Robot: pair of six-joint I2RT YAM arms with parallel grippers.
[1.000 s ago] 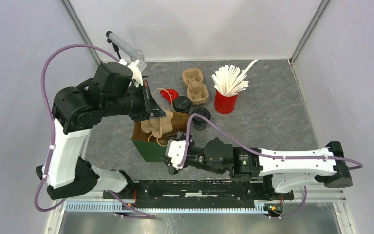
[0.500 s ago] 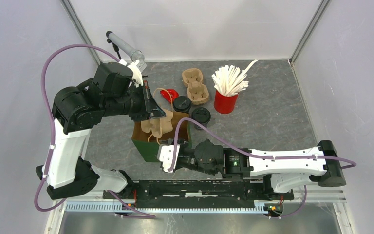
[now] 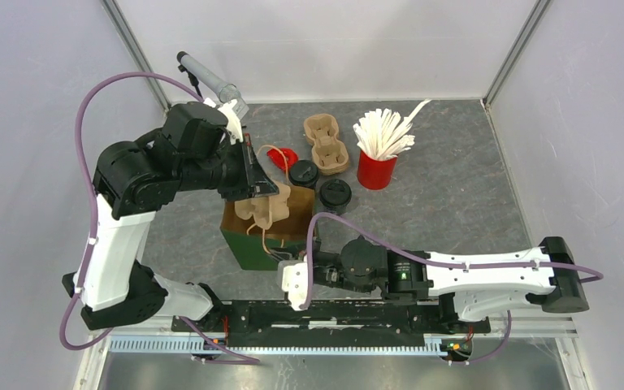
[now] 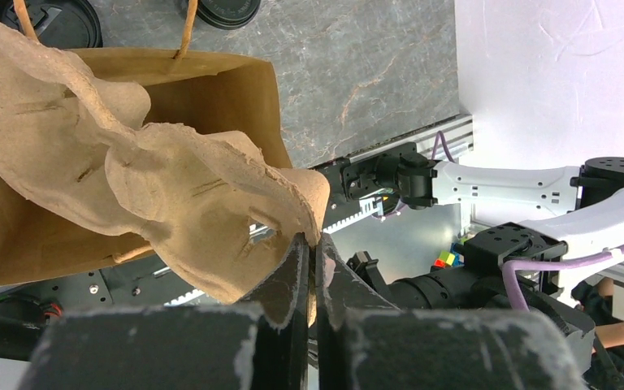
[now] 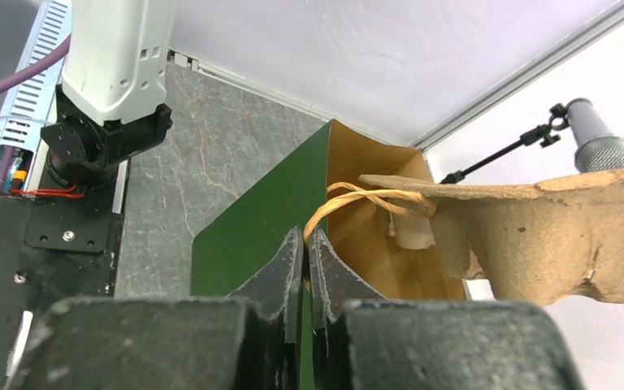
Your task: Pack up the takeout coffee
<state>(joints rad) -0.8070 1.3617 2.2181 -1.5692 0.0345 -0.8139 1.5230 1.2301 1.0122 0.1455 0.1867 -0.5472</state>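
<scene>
Cup carrier [image 3: 265, 208] over green bag [image 3: 251, 250]

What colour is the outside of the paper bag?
Dark green outside, plain brown inside; the paper bag shows best in the right wrist view.

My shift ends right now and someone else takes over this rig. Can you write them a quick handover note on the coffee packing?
Left gripper: shut on the edge of a pulp cup carrier, held over the mouth of the paper bag, not down inside.
Right gripper: shut on the bag's near twine handle.
On the table behind the bag: two lidded cups, a second carrier and a red cup of stirrers.
Done: bag standing open, carrier lifted.
Left: probably lower the carrier in, then load the cups.
</scene>
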